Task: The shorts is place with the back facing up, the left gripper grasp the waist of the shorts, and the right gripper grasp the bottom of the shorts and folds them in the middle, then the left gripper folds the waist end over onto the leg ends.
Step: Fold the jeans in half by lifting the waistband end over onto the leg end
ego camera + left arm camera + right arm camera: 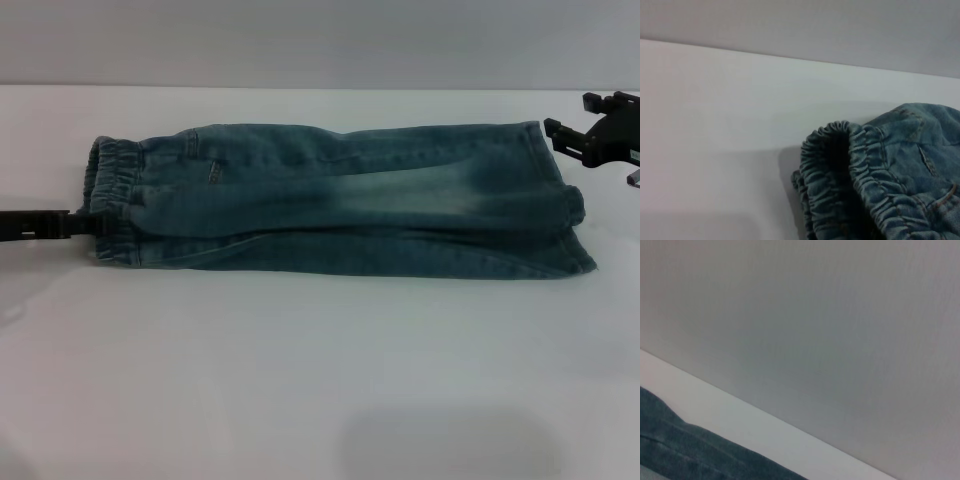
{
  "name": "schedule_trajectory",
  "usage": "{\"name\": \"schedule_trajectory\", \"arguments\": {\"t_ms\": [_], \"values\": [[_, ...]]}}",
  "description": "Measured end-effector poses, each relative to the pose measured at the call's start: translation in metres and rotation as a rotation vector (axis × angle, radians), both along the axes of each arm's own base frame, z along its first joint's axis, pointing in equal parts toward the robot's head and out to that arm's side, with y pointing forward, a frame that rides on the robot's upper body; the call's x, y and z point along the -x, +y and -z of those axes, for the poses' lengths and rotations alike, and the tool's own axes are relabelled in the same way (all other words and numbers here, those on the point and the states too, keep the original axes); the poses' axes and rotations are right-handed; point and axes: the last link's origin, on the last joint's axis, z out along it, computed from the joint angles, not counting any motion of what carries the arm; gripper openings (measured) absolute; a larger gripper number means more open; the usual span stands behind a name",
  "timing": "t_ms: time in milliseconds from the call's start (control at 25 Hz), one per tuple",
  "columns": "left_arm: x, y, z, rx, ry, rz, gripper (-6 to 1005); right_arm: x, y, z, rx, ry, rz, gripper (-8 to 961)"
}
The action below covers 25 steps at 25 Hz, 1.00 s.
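1. Across the far half of the white bench (300, 380), the shorts (340, 200) lie folded lengthwise, in a long band running from left to right.
2. The waist (110, 200) points to the left edge, and the leg ends (560, 200) point to the right edge.
3. The left end effector (85, 224) is at the waist and touches the band; I cannot tell if it is closed on it.
4. The right end effector (600, 130) hovers near the far right corner of the shorts, apart from the leg ends, with its fingers spread and holding nothing.

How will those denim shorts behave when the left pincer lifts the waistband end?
The denim shorts, folded lengthwise, will probably drape and sag rather than stay flat. The gathered elastic waistband likely bunches. The left pincer sits at that end; the right pincer is clear of the leg hems.
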Motion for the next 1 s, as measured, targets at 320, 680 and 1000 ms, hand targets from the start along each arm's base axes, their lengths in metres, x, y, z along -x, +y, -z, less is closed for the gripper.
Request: {"name": "schedule_trajectory", "arguments": {"t_ms": [320,680,1000], "values": [[-0.002,0.003,0.006,-0.004,-0.003,-0.002,836,0.000,0.001,-0.002,-0.003,-0.003,-0.003,617],[-0.005,0.003,0.011,0.017,0.000,0.011,835,0.000,0.002,-0.004,-0.009,-0.007,-0.004,617],[-0.006,0.000,0.011,0.033,0.001,0.027,748,-0.002,0.001,-0.006,-0.012,-0.007,0.001,617]]}}
